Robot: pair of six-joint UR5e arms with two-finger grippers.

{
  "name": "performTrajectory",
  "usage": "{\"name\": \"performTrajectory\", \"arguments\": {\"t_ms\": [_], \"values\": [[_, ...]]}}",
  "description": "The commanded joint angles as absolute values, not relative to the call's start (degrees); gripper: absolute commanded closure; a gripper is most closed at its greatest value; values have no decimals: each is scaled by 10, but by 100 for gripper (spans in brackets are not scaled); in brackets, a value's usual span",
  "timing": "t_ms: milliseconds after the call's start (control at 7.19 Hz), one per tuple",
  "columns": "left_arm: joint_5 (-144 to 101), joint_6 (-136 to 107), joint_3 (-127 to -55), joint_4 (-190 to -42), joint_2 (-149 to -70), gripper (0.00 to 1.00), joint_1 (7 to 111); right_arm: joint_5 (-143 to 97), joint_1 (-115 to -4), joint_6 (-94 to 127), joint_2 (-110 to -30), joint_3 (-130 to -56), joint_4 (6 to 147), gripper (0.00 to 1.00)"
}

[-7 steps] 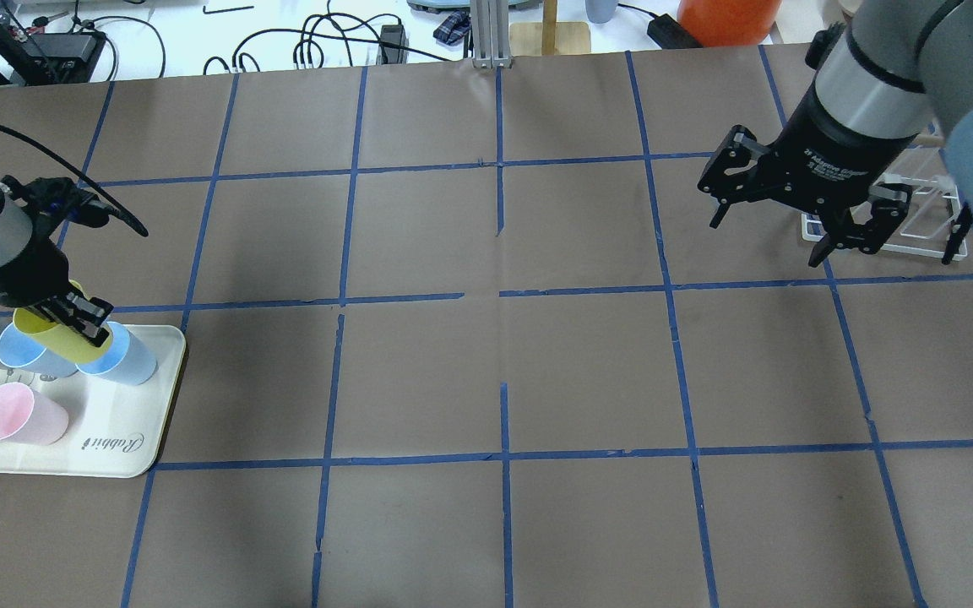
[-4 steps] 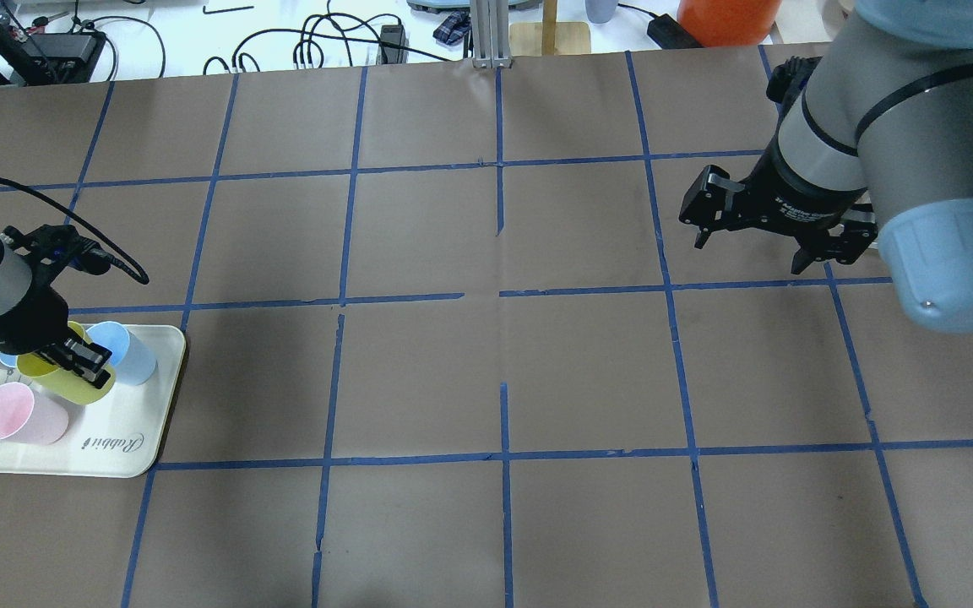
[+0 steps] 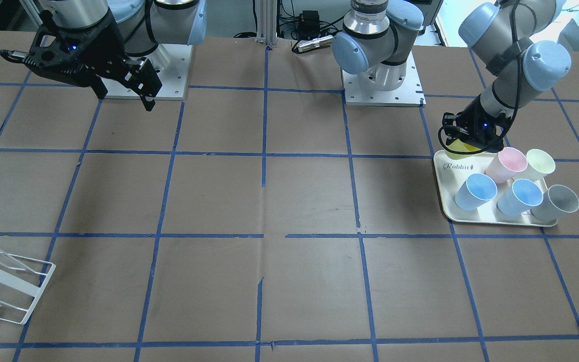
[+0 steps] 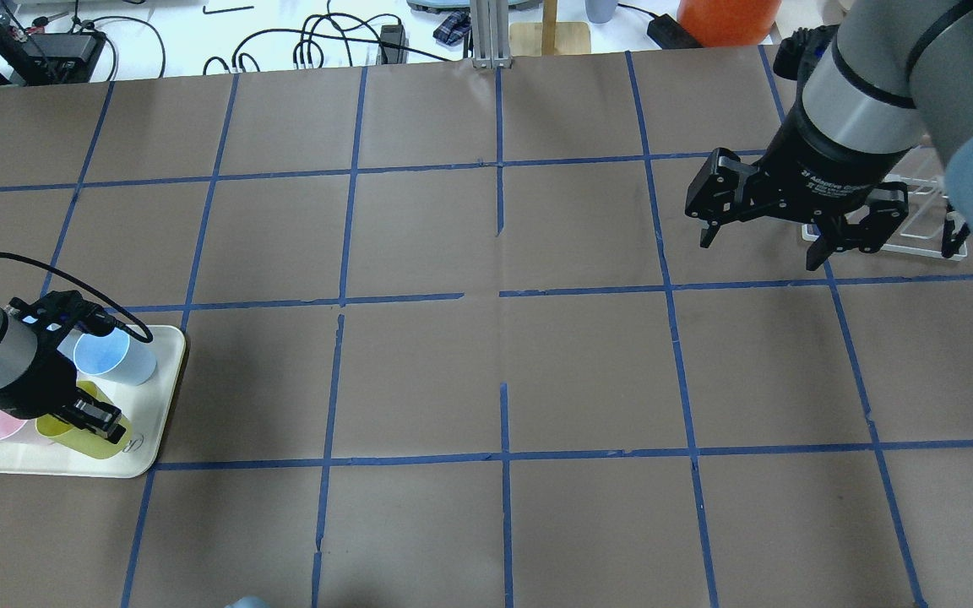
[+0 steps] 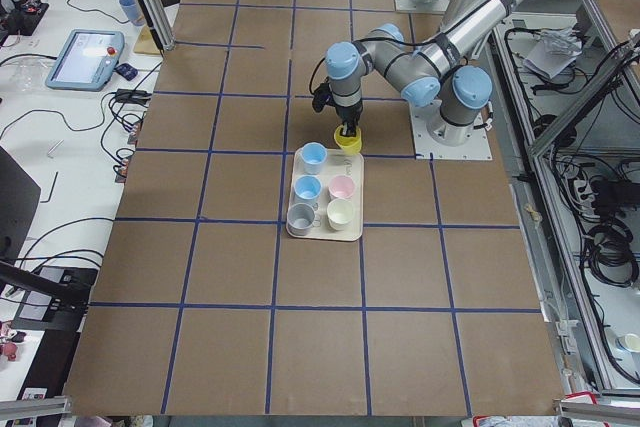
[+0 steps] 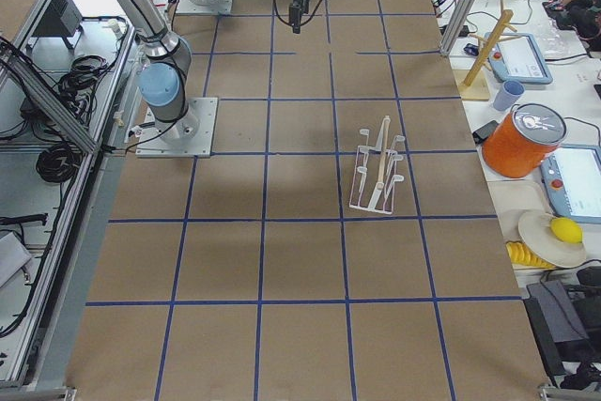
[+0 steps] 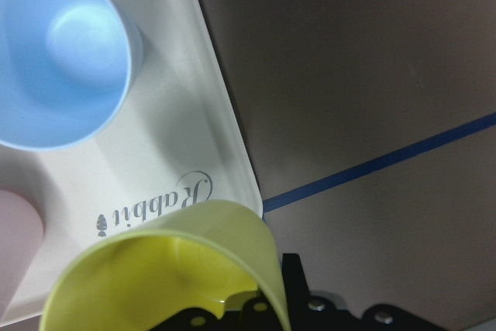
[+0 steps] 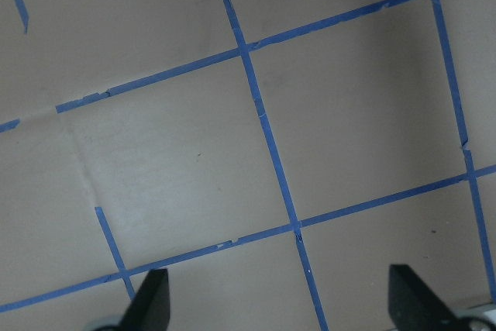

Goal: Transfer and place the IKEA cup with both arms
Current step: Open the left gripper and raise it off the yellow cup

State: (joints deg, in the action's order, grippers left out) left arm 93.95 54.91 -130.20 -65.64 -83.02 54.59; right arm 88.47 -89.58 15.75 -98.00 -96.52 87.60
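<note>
Bright yellow-green IKEA cup (image 4: 73,432), rim pinched by the left tool (image 4: 96,420) over the tray (image 4: 145,454). The front-facing view shows a sliver, the wrist view its inside. Right tool (image 4: 758,250) spread.

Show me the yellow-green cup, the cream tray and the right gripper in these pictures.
IKEA cup (image 7: 167,277), left wrist view, on its yellow-green inner wall.
tray (image 3: 451,178), front-facing view, on the bare floor below the lettering.
right gripper (image 4: 758,253), overhead view, midway between its open fingertips.
</note>
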Motion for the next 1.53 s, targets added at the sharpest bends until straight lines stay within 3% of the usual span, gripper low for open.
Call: {"name": "performTrajectory", "arguments": {"t_ms": [0,278,696,835,974,1113,1392], "values": [[938,549,-1349,-573,-831,100,544,883,-896,135,-975,-948,859,0],[938,534,-1396,-494,-834,100,536,896,-895,134,-975,-942,854,0],[938,536,-1397,-474,-845,100,512,889,-896,134,-977,-943,860,0],[937,534,-1402,-474,-847,96,512,889,-895,134,-978,-947,861,0],[923,533,-1398,-469,-848,18,512,889,-896,134,-978,-947,863,0],[911,513,-1396,-466,-841,0,512,892,-895,134,-978,-947,864,0],[913,486,-1363,-482,-814,0,537,892,-896,134,-977,-945,863,0]]}}
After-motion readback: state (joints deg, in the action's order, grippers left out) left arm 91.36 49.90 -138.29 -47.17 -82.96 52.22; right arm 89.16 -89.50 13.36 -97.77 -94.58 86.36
